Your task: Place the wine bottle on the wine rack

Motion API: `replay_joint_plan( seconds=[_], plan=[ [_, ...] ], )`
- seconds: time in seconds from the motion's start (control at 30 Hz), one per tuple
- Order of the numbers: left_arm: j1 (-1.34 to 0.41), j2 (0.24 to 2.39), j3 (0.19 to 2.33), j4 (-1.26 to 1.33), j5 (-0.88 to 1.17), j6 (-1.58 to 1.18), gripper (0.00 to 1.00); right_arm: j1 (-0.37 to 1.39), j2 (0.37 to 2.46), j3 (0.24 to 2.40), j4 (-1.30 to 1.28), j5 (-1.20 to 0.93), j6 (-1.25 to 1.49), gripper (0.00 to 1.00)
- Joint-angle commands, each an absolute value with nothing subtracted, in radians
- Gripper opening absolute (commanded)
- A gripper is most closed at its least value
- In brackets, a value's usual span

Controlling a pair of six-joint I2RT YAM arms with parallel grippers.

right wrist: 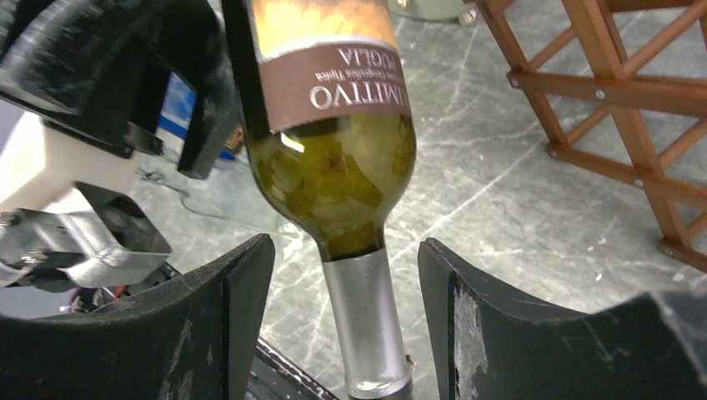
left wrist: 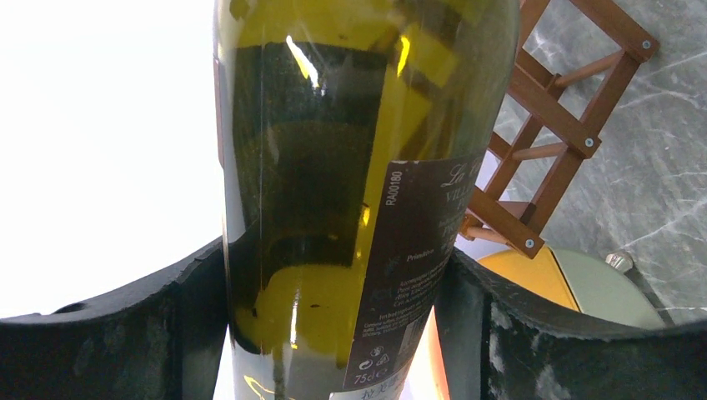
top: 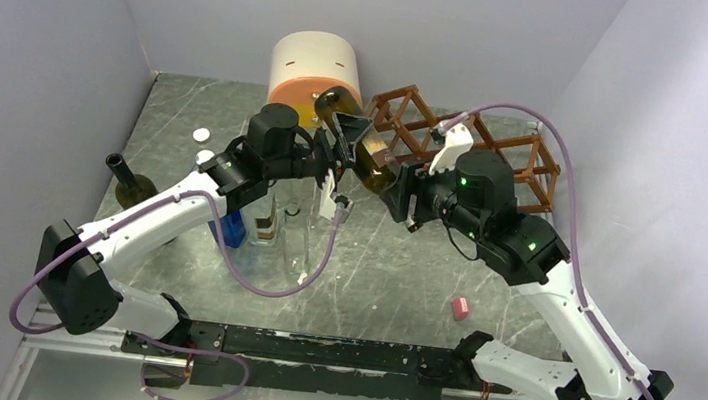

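The wine bottle (top: 362, 141) is olive-green glass with a brown label and a silver foil neck. It is held tilted in the air in front of the reddish-brown wooden wine rack (top: 477, 144). My left gripper (top: 339, 150) is shut on the bottle's body (left wrist: 333, 208), with both fingers pressed against the glass. My right gripper (top: 398, 190) is open. Its fingers (right wrist: 233, 308) stand on either side of the foil neck (right wrist: 363, 317) with gaps on both sides. The rack also shows in the left wrist view (left wrist: 550, 125) and in the right wrist view (right wrist: 617, 92).
A cream-and-orange rounded cabinet (top: 314, 70) stands behind the bottle, left of the rack. A second dark bottle (top: 130, 185) is at the left. A blue object (top: 231, 228) and clear glassware (top: 272, 223) sit under my left arm. A small pink piece (top: 460, 308) lies front right.
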State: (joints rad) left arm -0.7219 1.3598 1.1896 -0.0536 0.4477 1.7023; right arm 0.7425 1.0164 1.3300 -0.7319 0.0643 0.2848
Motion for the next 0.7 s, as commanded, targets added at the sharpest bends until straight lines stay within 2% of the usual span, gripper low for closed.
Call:
replay_joint_plan(
  seconds=[0.0,0.2,0.33,0.57,0.67],
  plan=[
    [-0.728,1.33,1.226,0.015,0.453,1.73,0.07,0.745,1.02,1.277,-0.768,0.105,0.263,0.68],
    [-0.727,1.326,1.235,-0.026,0.475,1.718,0.07,0.744,1.028,1.207,-0.705,0.071,0.251,0.68],
    [-0.73,1.327,1.236,-0.035,0.477,1.712,0.07,0.745,1.048,1.203,-0.678,0.05,0.244,0.63],
    [-0.728,1.328,1.237,-0.029,0.498,1.684,0.07,0.745,1.078,1.186,-0.646,0.009,0.242,0.46],
    [-0.728,1.331,1.242,-0.029,0.494,1.671,0.07,0.744,1.085,1.183,-0.642,0.002,0.245,0.29]
  ],
)
